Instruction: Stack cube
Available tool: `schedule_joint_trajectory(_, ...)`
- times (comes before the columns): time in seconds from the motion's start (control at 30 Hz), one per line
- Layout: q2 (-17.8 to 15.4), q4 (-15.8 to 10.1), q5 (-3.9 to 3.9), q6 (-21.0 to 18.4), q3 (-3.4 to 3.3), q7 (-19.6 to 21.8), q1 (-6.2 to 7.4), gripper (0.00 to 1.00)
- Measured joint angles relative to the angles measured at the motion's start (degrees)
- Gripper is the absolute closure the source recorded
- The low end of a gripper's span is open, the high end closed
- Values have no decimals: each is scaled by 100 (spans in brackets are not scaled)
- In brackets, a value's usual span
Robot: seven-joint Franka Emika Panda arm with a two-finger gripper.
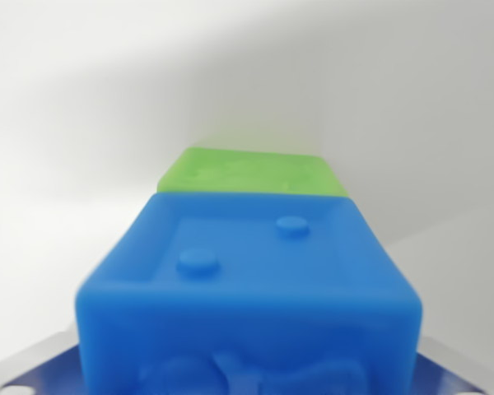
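Blue cube point(255, 280) filling the wrist view's foreground, green cube point(251, 171) peeking out just behind it, white surface point(107, 107) lying beneath, gripper's state impossible to tell.

Only the lowest edges of the claw point(247, 383) show, as pale metal parts at the bottom corners of the wrist view; its fingers are hidden, so its opening cannot be judged.
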Motion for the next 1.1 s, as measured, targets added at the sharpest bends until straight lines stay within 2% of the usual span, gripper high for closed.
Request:
schedule_joint_trajectory(0.83,2,0,0,-1,0,0,0,0)
schedule_joint_trajectory(1.1,-91,-10,1,-68,0,0,0,0)
